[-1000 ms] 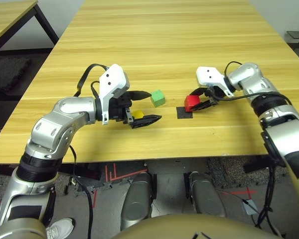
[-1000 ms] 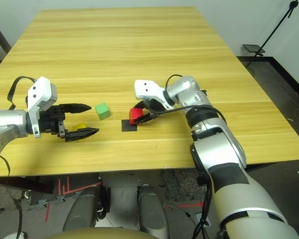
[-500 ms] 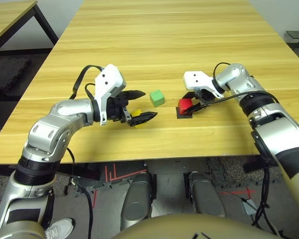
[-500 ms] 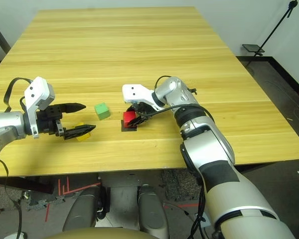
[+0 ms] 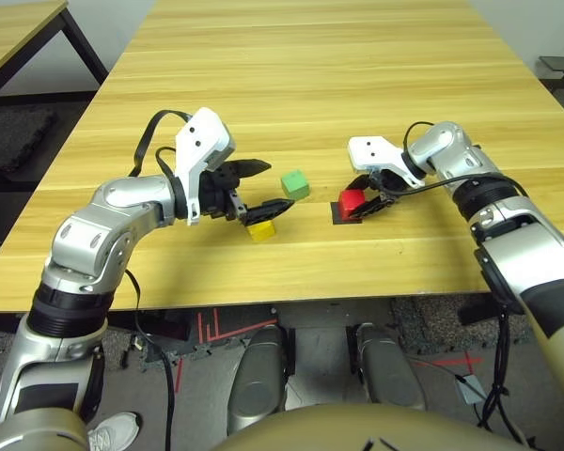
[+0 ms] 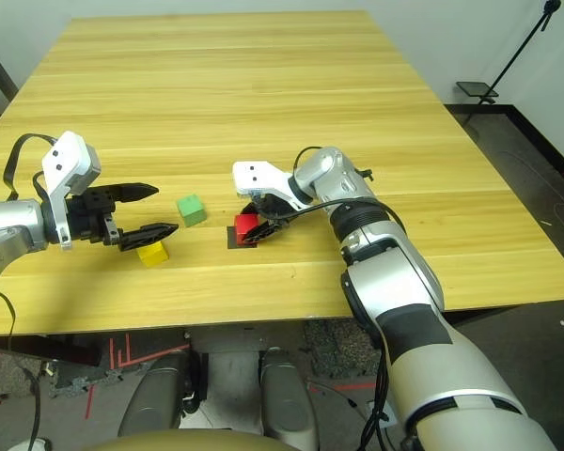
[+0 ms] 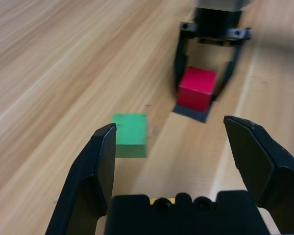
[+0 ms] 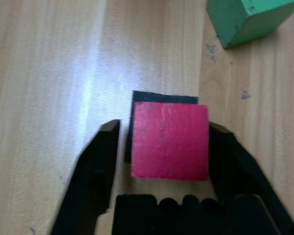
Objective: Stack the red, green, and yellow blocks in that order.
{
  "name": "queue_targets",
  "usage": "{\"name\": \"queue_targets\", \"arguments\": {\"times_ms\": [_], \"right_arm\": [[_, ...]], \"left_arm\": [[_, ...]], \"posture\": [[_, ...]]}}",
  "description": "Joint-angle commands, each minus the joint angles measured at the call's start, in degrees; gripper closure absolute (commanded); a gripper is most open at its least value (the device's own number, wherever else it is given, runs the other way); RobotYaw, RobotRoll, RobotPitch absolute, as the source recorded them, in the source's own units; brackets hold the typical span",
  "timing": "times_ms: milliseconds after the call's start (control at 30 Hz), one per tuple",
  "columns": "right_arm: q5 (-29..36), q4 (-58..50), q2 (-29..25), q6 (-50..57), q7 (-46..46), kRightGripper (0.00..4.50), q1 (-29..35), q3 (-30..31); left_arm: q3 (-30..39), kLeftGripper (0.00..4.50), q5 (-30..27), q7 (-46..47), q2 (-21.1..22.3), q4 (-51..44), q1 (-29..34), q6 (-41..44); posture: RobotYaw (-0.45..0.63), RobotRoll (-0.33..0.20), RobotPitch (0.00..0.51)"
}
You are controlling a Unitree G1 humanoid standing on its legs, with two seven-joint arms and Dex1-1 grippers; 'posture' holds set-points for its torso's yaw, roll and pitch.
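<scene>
The worktop (image 5: 357, 56) carries all three blocks near its front edge. The left gripper (image 5: 259, 187) hangs with jaws wide open, nothing in them; the right gripper (image 8: 159, 161) brackets the red (image 8: 170, 140), one finger touching and a gap beside the other (released, I judge). Red sits on a black patch (image 5: 345, 215), green (image 5: 295, 184) just left, yellow (image 5: 260, 230) nearer. These look light, rigid cubes; grip opposite flat faces.

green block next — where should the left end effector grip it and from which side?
Grip the green block across two opposite flat side faces, probably coming from above. It sits flat on the table, apart from the red block and the yellow block, so its sides look free. The left end effector is already open beside it, so little repositioning should be needed.
</scene>
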Motion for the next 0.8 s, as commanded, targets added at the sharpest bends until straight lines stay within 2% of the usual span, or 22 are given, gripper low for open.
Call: {"name": "queue_targets", "arguments": {"times_ms": [33, 200, 333, 567, 800], "right_arm": [[3.4, 0.3, -2.4, 0.6, 3.2, 0.04, -0.9, -3.0], [6.4, 1.1, -8.0, 2.9, 3.8, 0.04, -3.9, -6.8], [6.6, 1.2, -11.5, 3.7, 1.6, 0.04, -3.9, -9.2], [10.5, -11.2, -15.3, 12.8, 1.5, 0.04, 4.6, -12.6], [13.2, -23.6, -17.4, 20.8, -0.8, 0.04, 10.5, -13.9]], "left_arm": [[-3.7, 0.00, 3.7, 0.9, -1.8, 5.6, -2.7, 0.2], [-9.4, 0.00, 8.1, -3.4, -3.5, 13.5, -8.1, -2.9], [-12.0, 0.00, 11.1, -5.0, -6.8, 19.7, -12.4, -4.7], [-15.9, 0.00, 16.2, -10.7, -11.3, 32.6, -18.6, -10.8], [-16.0, 0.00, 20.0, -12.2, -13.1, 39.6, -20.4, -14.1]], "posture": [[0.42, -0.161, 0.090], [0.36, -0.136, 0.087], [0.33, -0.126, 0.083], [0.21, -0.098, 0.081], [0.17, -0.089, 0.083]]}}
